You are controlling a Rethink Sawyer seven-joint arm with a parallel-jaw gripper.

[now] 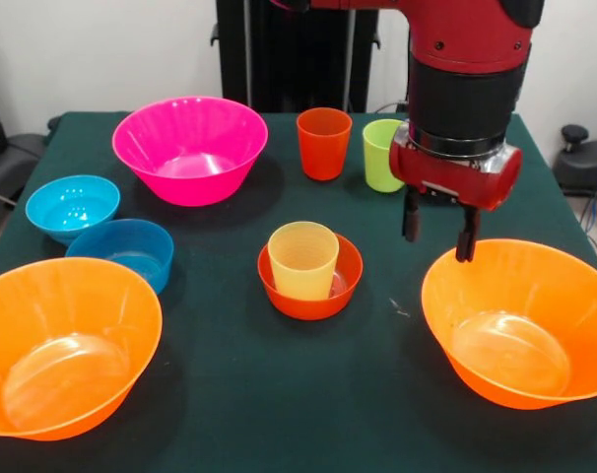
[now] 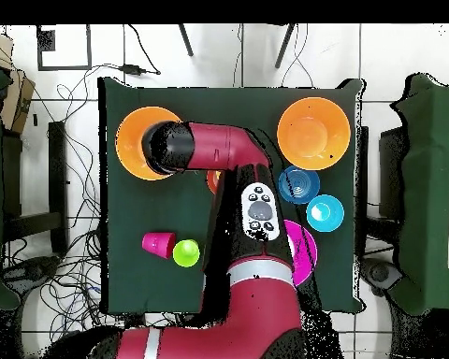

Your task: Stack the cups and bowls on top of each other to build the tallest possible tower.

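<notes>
Bowls and cups all sit on the green table (image 1: 239, 394), none stacked high. Gripper (image 1: 438, 236): jaws parted, nothing between them; fingers (image 1: 411, 217) hang over the left rim of the large orange bowl (image 1: 520, 320) at front-view right, tips approx. at rim level, contact w/ rim cannot be judged. Overhead view: arm (image 2: 219, 145) covers part of that bowl (image 2: 135, 140).

Next outward: red-orange small bowl (image 1: 308, 286) at table centre, ribbed pale yellow cup (image 1: 302, 259) standing upright inside it, mouth up. Behind the gripper: lime green cup (image 1: 379, 155), partly hidden by the wrist; orange cup (image 1: 324, 143) just beside it, both upright, apart from each other.

Far left-centre: magenta pink bowl (image 1: 190, 148), upright. Left edge: light blue bowl (image 1: 72, 207) and darker blue bowl (image 1: 123, 253), touching or nearly so. Front left corner: second large orange bowl (image 1: 67, 345), upright, well apart from the gripper.
</notes>
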